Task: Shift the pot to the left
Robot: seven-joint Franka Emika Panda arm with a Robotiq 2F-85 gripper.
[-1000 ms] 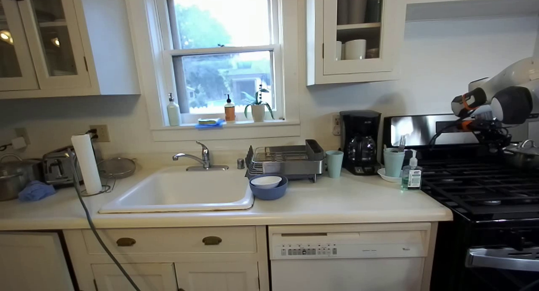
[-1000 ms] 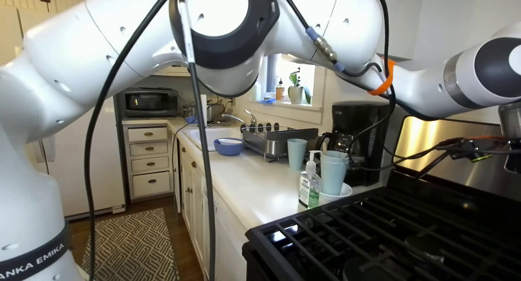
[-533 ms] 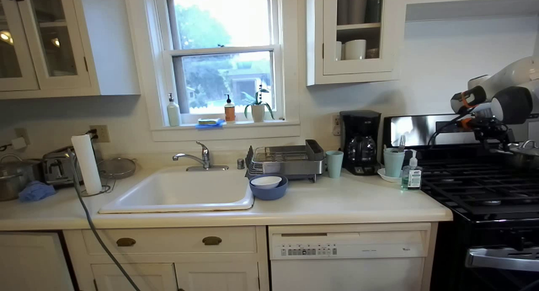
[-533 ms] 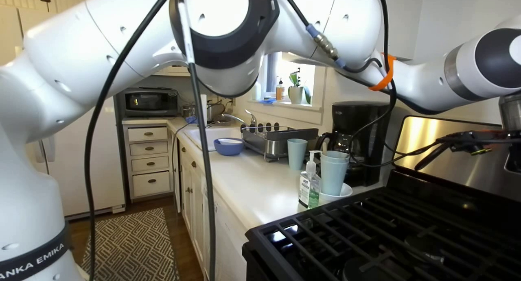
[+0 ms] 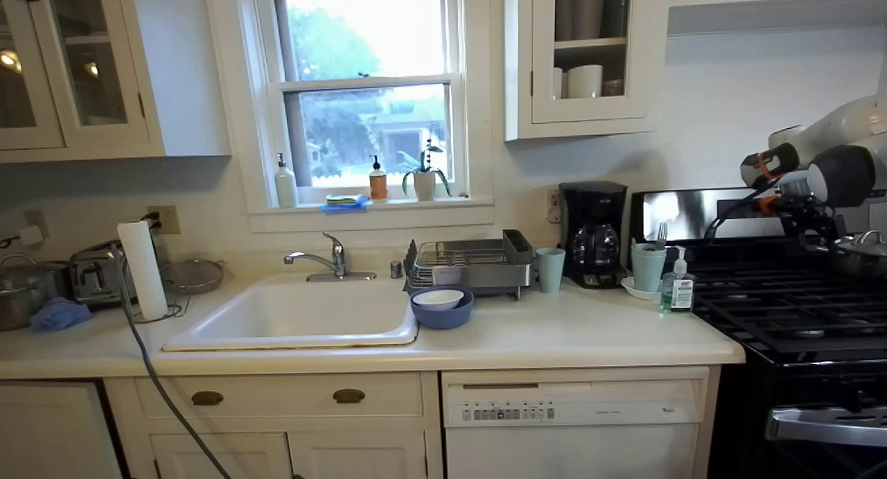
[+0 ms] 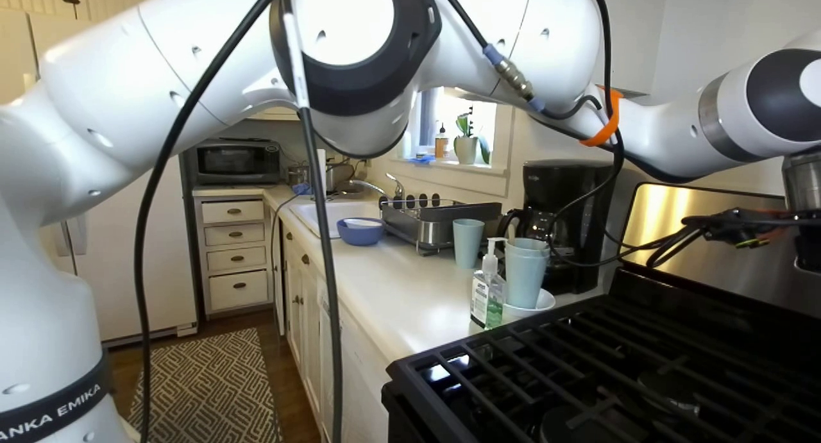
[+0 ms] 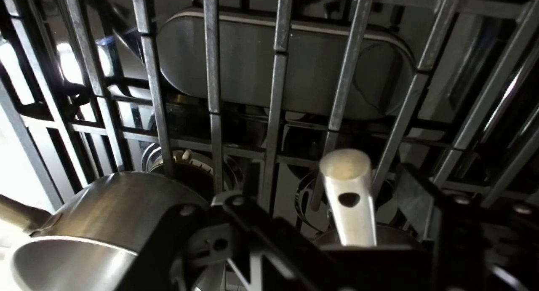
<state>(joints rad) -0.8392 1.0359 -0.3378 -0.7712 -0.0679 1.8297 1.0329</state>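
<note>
In the wrist view a metal pot's pale handle (image 7: 356, 215), with a hole near its end, stands between the fingers of my gripper (image 7: 330, 185). The fingers are apart, with a gap on each side of the handle. Most of that pot's body is hidden behind the dark gripper; only part of its rim (image 7: 391, 236) shows. A second metal pot (image 7: 126, 211) with its own handle is at the lower left. In an exterior view a lidded pot (image 5: 863, 257) sits on the stove at the right edge, with my gripper (image 5: 818, 240) beside it.
Black stove grates (image 7: 276, 93) lie under the pots; they also show in an exterior view (image 6: 577, 366). A soap bottle (image 5: 678, 288), stacked cups (image 5: 648, 267) and a coffee maker (image 5: 592, 233) stand left of the stove. The steel back panel (image 6: 673, 238) rises behind the stove.
The arm has shifted only slightly: its elbow sits a little lower and the cables at the wrist have swung. The pot in the exterior view has not visibly moved.
</note>
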